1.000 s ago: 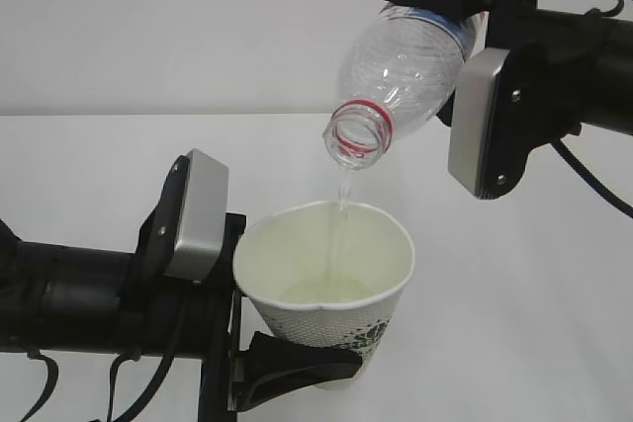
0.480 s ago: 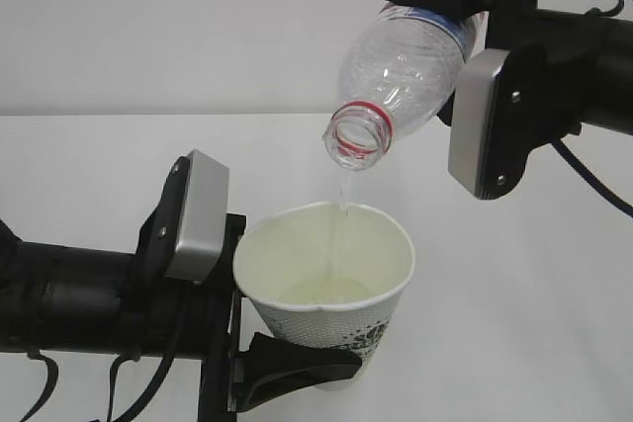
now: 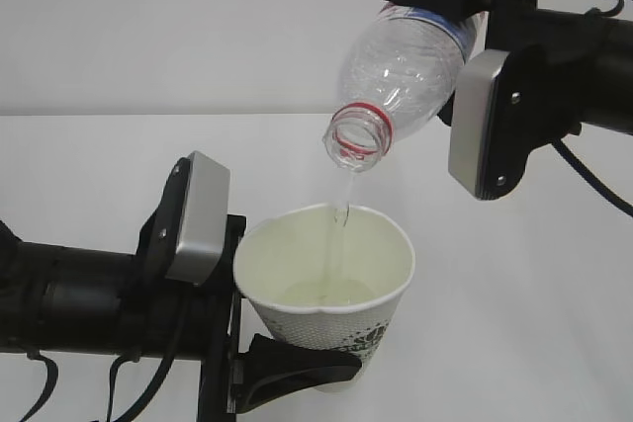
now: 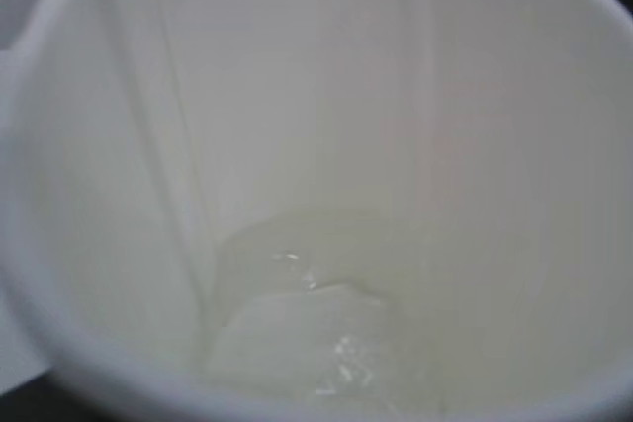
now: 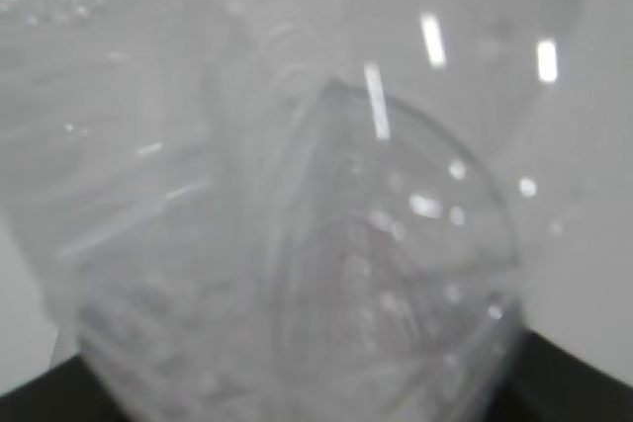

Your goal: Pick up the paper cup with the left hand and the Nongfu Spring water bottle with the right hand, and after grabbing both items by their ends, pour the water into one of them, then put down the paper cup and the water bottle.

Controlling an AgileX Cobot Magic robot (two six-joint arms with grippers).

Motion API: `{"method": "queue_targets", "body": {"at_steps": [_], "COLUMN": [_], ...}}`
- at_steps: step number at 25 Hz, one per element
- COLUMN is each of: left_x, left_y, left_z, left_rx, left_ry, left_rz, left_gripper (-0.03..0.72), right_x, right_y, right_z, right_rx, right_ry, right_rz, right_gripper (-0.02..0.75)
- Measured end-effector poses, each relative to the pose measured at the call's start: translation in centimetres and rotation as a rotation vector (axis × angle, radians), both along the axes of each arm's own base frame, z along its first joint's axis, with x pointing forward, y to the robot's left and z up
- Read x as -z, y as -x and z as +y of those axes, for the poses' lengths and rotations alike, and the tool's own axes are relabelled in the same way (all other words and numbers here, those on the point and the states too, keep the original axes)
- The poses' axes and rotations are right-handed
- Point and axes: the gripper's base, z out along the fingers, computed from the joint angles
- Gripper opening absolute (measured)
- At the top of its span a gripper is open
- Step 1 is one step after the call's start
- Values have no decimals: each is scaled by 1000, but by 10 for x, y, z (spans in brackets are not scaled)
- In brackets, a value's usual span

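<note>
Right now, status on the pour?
Left gripper shut on paper cup. Right gripper shut on water bottle, tilted mouth-down. Thin water stream entering cup. Nothing in the way.

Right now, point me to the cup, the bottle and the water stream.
paper cup (image 3: 331, 328): exterior view, printed outer wall below the rim.
water bottle (image 3: 401, 61): exterior view, clear ribbed body.
water (image 3: 341, 214): exterior view, thin stream between bottle mouth and cup.

Plain pale grey wall (image 3: 198, 27) behind; white tabletop (image 3: 534, 323) below, evenly lit.
</note>
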Motion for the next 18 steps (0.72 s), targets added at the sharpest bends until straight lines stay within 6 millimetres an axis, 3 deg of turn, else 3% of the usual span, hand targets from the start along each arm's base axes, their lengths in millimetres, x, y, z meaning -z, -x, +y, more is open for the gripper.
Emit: {"method": "queue_targets", "body": {"at_steps": [18], "left_x": [1], "left_y": [1], "left_z": [0], "left_rx": [15], "left_ry": [-7], "left_rz": [-5], "left_gripper": [492], "right_x": [0], "right_y": [0], "right_z": [0], "right_rx": [-1], "right_ry": [2], "right_rz": [-4], "right_gripper": [443]}}
